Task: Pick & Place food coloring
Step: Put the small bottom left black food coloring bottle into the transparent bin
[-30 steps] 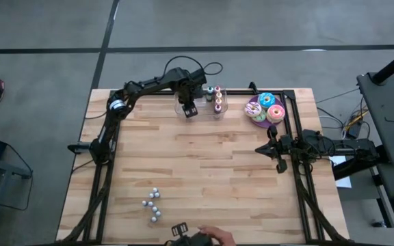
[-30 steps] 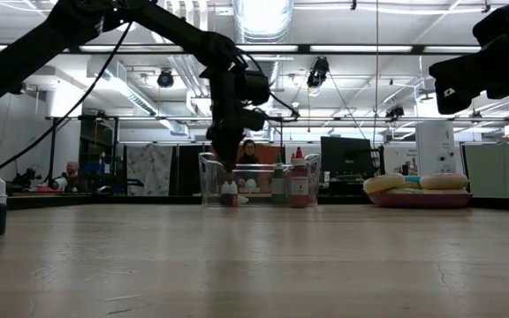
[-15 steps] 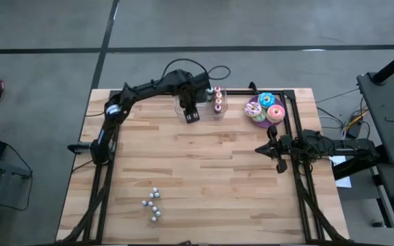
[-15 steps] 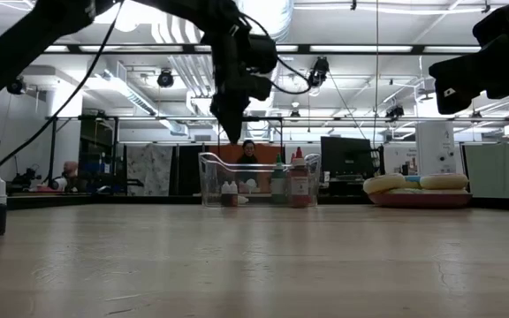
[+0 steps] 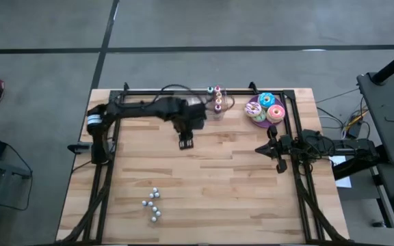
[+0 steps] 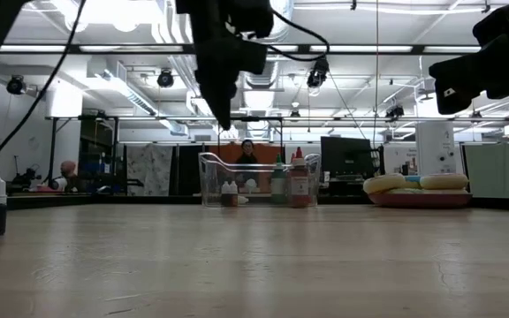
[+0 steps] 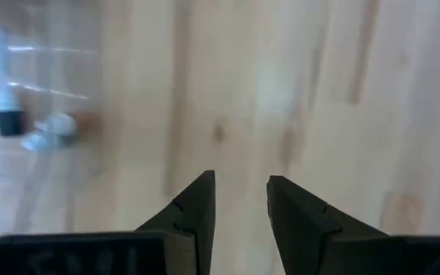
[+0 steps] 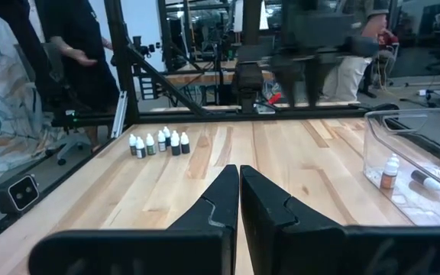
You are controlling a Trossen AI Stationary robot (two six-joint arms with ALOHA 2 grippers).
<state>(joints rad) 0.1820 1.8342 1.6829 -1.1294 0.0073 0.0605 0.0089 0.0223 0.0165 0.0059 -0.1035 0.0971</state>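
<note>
**Left hand pulled back from the clear bin, carrying nothing**

Hanging now over bare wood, the left hand (image 5: 186, 141), nearer the middle of the surface (image 5: 217, 184) than half a second ago, when sitting right at the clear bin (image 5: 207, 108). Having risen too: in the low view the dark fingers pointing down to just above the bin's rim, where a second ago reaching down into it. Fingers (image 7: 193, 210) standing slightly parted in the left wrist view, with plain planks between them and nothing gripped (released, then).

Staying put inside the bin at the far edge of the surface, the food coloring (image 5: 217, 100): upright bottles in a short row, with a small one (image 6: 229, 193) standing toward the bin's other end and another lying flat on the bin floor (seen in the right wrist view (image 8: 426, 180), beside the upright one (image 8: 389, 173)). Looking unchanged from the earlier pictures, their places.

Resting just beside the bin, on the right-arm side, the plate of doughnuts (image 5: 265, 109). Sitting untouched near the front edge, well apart from everything else, the cluster of small white-capped bottles (image 5: 154, 205).

Waiting at the right edge of the surface, exactly as before, the right hand (image 5: 273, 149), fingers (image 8: 216, 200) pressed together on nothing.
</note>
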